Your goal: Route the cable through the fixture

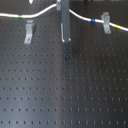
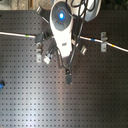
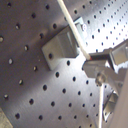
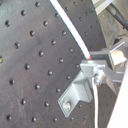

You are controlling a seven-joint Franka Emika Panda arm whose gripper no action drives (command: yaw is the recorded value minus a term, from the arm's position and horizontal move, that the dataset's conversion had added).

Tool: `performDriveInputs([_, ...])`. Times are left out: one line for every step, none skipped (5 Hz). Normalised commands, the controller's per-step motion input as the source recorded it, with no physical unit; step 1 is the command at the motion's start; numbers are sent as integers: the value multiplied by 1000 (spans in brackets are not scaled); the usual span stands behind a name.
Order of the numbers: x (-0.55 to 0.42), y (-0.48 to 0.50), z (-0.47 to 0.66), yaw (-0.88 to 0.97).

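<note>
Across the flat black metal worktop (image 1: 60, 90) run neat rows of small round holes, and this dark board fills almost all of both exterior views. Only a thin strip of the room shows past its far edge, too blurred to make out.

A long thin white cable (image 1: 45, 11) with short green, blue and yellow bands lies along the far side of the worktop. In the first exterior view it comes in from the first exterior view's left, rises in a hump, and runs down toward the first exterior view's right.

Three small grey metal brackets stand on the board, one of them mostly hidden by the arm. The left grey bracket (image 1: 29, 31) sits just below the cable's green band. The right grey bracket (image 1: 106, 22) stands right at the cable, between the blue and yellow bands.

The end effector (image 1: 65, 22), on the white robot arm (image 2: 62, 25), hangs between the left and right brackets, right at the cable. In the first wrist view its grey fingers (image 3: 100, 59) are pinched shut on the cable (image 3: 75, 30), next to a bracket (image 3: 62, 47).
</note>
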Motion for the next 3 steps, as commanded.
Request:
performDriveInputs([-118, 143, 422, 0])
performDriveInputs([-128, 145, 441, 0])
performDriveInputs([-104, 117, 424, 0])
